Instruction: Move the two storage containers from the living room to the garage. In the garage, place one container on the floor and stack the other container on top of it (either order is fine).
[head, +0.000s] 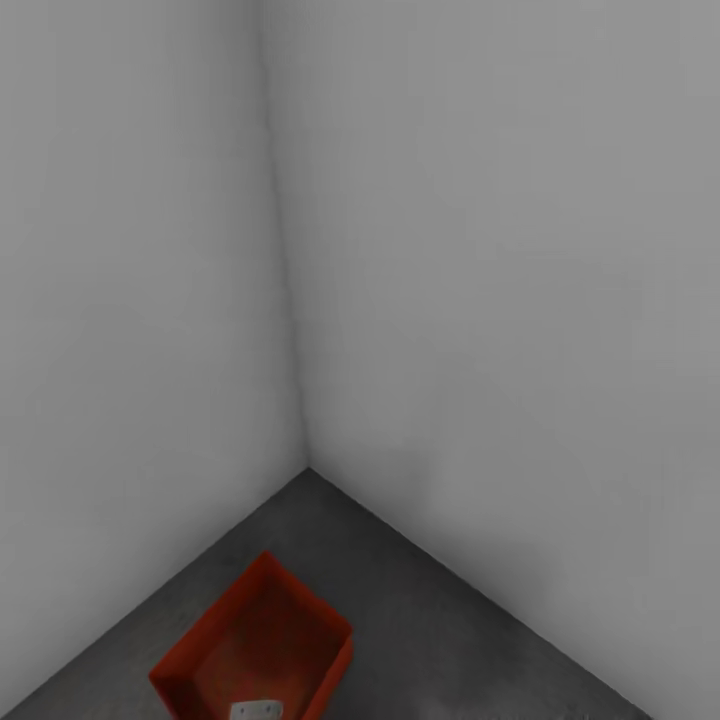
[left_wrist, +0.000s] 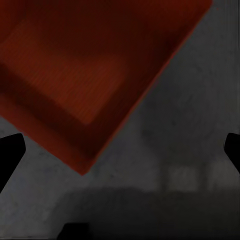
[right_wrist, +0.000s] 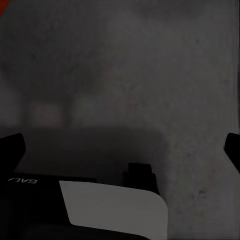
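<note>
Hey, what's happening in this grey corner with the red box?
A two-armed robot is standing over an orange-red storage container that sits open side up on the dark grey floor, near the corner of two pale grey walls. The left gripper is open and hangs above the container's corner without holding anything. The right gripper is also open, over bare floor. Only one container is in sight, so no stack exists yet.

Two plain pale grey walls (head: 480, 300) are meeting in a vertical corner seam (head: 285, 300), running down toward the ground. Soft shading is darkening along that seam, and a faint blurred shadow is spreading low on the right-hand wall. Both surfaces are looking bare and smooth.
</note>
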